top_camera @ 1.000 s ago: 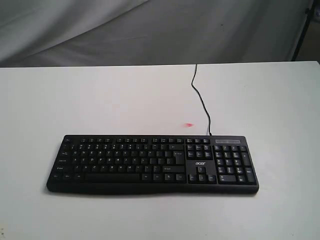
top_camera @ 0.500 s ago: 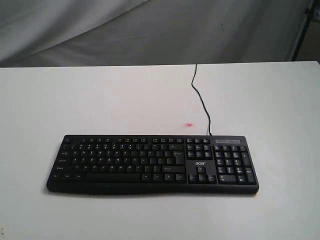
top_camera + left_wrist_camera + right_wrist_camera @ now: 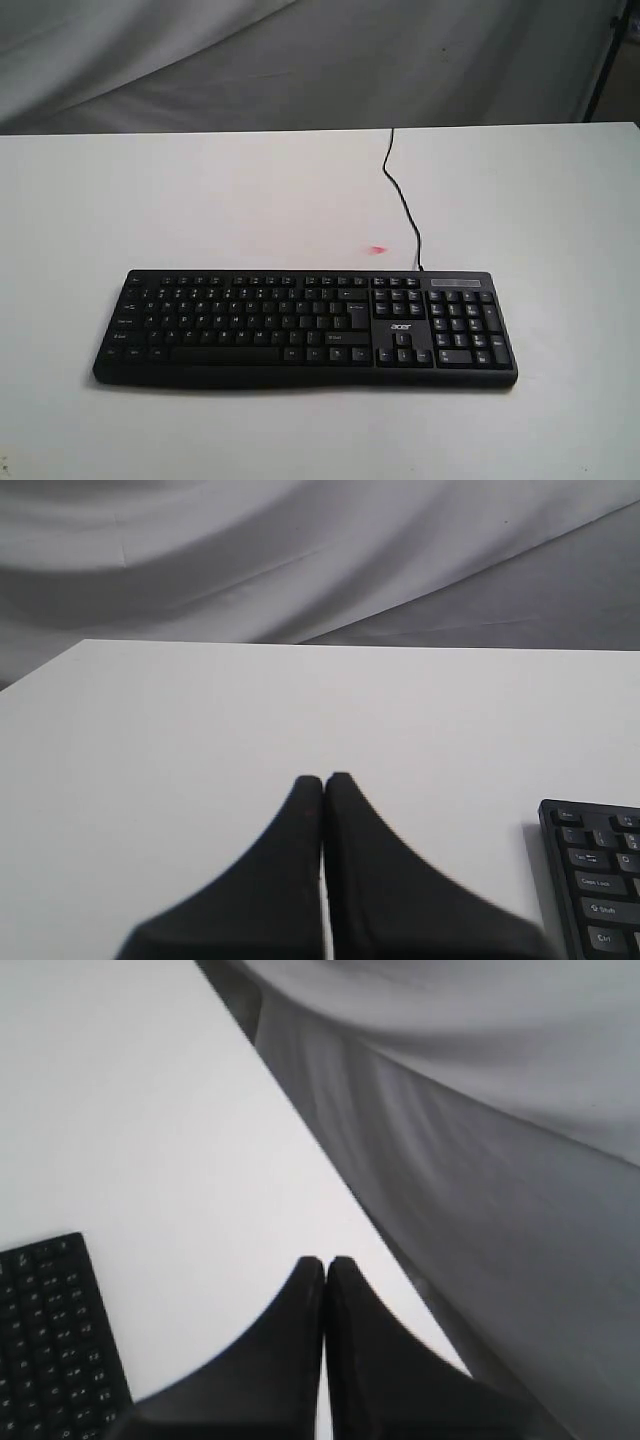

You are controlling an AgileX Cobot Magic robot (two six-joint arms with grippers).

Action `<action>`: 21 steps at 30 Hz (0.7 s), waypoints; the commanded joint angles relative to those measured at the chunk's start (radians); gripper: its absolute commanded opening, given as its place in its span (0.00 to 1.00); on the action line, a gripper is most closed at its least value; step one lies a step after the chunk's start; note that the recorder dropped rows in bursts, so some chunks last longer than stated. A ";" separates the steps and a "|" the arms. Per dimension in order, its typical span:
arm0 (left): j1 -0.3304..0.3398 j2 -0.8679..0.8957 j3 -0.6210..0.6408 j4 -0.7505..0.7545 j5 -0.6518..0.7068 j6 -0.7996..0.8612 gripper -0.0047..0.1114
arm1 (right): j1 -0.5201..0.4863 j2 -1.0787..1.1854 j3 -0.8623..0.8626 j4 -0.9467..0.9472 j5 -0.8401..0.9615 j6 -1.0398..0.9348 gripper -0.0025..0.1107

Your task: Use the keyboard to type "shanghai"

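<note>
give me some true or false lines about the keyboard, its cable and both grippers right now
1. The keyboard lies flat on the white table. True.
2. The left gripper has its jaws wide open. False: they are pressed shut, holding nothing.
3. The cable runs from the keyboard's back edge to the table's far edge. True.
4. The right gripper is pressing a key. False: it is off to the side of the keyboard, touching no key.

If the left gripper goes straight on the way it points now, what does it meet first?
Probably the bare white table; the keyboard lies to one side of the left gripper. Depth is unclear: beyond the table hangs grey cloth.
</note>
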 commanded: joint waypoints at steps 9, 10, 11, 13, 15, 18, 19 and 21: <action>-0.004 -0.005 0.005 -0.001 -0.006 -0.002 0.05 | 0.214 0.202 -0.004 -0.034 -0.032 -0.119 0.02; -0.004 -0.005 0.005 -0.001 -0.006 -0.002 0.05 | 0.230 0.212 -0.004 -0.034 -0.035 -0.130 0.02; -0.004 -0.005 0.005 -0.001 -0.006 -0.002 0.05 | 0.244 0.224 -0.004 -0.034 -0.037 -0.137 0.02; -0.004 -0.005 0.005 -0.001 -0.006 -0.002 0.05 | 0.269 0.238 -0.002 -0.032 -0.038 -0.150 0.02; -0.004 -0.005 0.005 -0.001 -0.006 -0.002 0.05 | 0.286 0.246 0.001 -0.025 -0.034 -0.150 0.02; -0.004 -0.005 0.005 -0.001 -0.006 -0.002 0.05 | 0.312 0.252 0.012 -0.022 -0.023 -0.150 0.02; -0.004 -0.005 0.005 -0.001 -0.006 -0.002 0.05 | 0.321 0.252 0.026 -0.022 -0.030 -0.153 0.02; -0.004 -0.005 0.005 -0.001 -0.006 -0.002 0.05 | 0.340 0.252 0.058 -0.022 -0.032 -0.157 0.02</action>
